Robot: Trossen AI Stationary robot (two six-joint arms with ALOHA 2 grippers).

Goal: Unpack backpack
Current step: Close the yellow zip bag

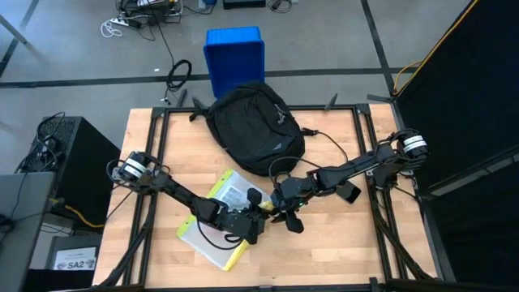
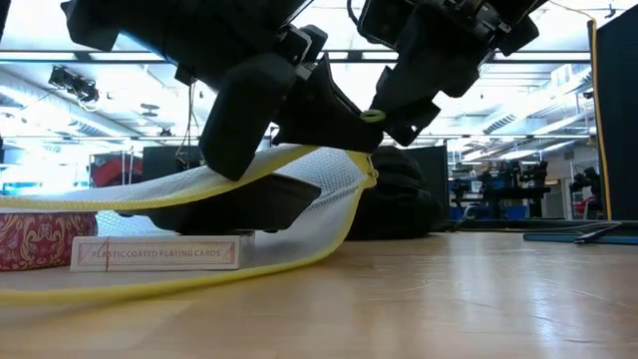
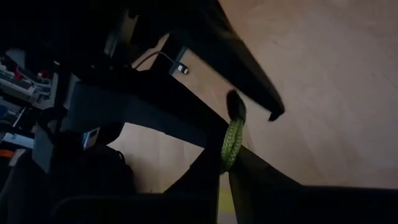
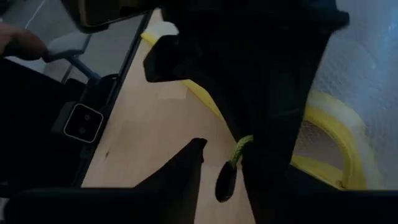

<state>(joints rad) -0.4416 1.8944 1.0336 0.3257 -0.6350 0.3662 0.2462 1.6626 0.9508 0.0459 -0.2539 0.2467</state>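
two robot arms meet over a yellow-edged mesh pouch (image 1: 217, 221) near the front-centre of the wooden bench (image 1: 340, 235). the left gripper (image 1: 253, 217) sits at the pouch's right edge w/ fingers together, clamped on that edge by the green-yellow zip cord (image 3: 232, 138). the right gripper (image 1: 284, 212) is just beside it, touching or nearly so; its fingers (image 4: 186, 163) stand a little apart around the same cord, and whether they grip it can't be told. in the low view the pouch's yellow rim (image 2: 299, 158) is lifted off the bench, w/ a box of plastic coated playing cards (image 2: 155, 252) lying under it at left. the backpack (image 1: 253, 123), black and rounded, lies at the far-centre of the bench, close to the pouch. a blue bin (image 1: 234, 53) stands on the floor beyond the far edge.
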